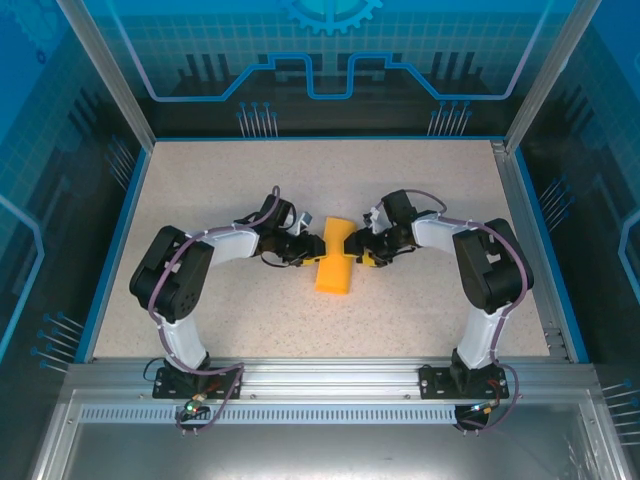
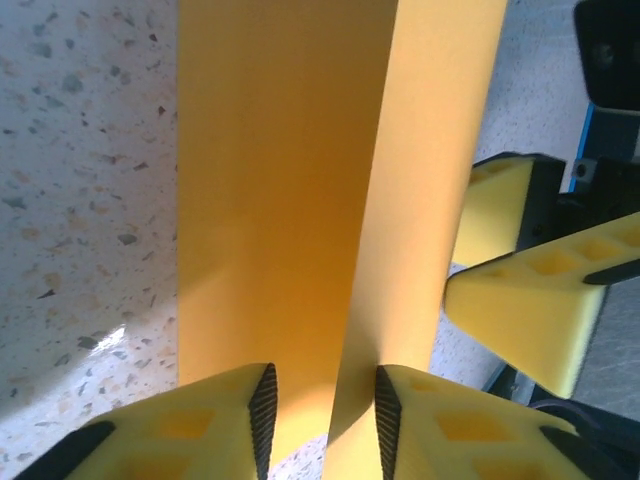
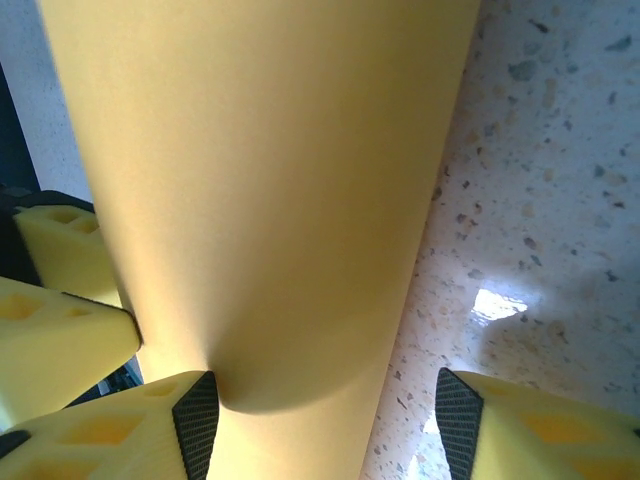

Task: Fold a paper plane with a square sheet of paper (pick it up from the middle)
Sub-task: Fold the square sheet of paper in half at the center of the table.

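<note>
Mid-table: sheet of paper (image 1: pixel 335 262), folded into a long orange-yellow strip, matte and smooth. One long flap stands up along a straight, sharp edge; the other side bows in a soft curve.

The left gripper (image 2: pixel 322 425) has its jaws narrowed with a small gap, and the raised flap runs between the ribbed black pads (image 2: pixel 264 405); one pad touches it.

The right gripper (image 3: pixel 325 430) has its jaws wide apart, straddling the curved side, with one pad against it.

The table (image 1: pixel 430 190) is speckled and slightly glossy, with open surface all round out to the blue rim (image 1: pixel 110 250).

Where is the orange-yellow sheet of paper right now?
In the top view, the sheet of paper is at the middle of the table, between the left gripper and the right gripper.
</note>
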